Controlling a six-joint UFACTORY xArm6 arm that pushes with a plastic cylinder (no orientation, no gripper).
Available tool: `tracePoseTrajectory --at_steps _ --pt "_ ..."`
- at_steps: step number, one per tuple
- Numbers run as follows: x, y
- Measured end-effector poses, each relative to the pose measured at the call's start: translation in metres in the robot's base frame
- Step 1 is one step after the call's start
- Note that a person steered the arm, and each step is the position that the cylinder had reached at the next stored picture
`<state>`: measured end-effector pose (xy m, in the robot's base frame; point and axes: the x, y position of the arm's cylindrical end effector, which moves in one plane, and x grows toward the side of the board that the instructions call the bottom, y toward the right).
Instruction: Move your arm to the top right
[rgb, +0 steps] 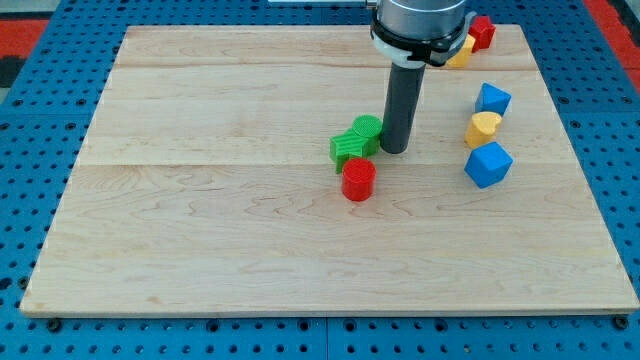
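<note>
My tip rests on the wooden board near its middle, just right of two green blocks that lie touching each other. A red cylinder stands just below the green blocks, to the lower left of the tip. At the view's right are a small blue block, a yellow block below it, and a larger blue cube lowest. At the top right, a red block and a yellow block sit partly hidden behind the arm's body.
The board sits on a blue perforated table. The arm's grey body hangs over the board's top edge, right of centre.
</note>
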<state>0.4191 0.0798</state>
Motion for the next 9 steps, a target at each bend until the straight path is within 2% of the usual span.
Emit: tracePoseTrajectory --at_steps 5,6,7,8,9 --pt "-0.036 -0.005" --pt "-0.062 0.004" --pt "-0.091 0.022" --pt "-0.108 0.066" --pt "-0.108 0.129"
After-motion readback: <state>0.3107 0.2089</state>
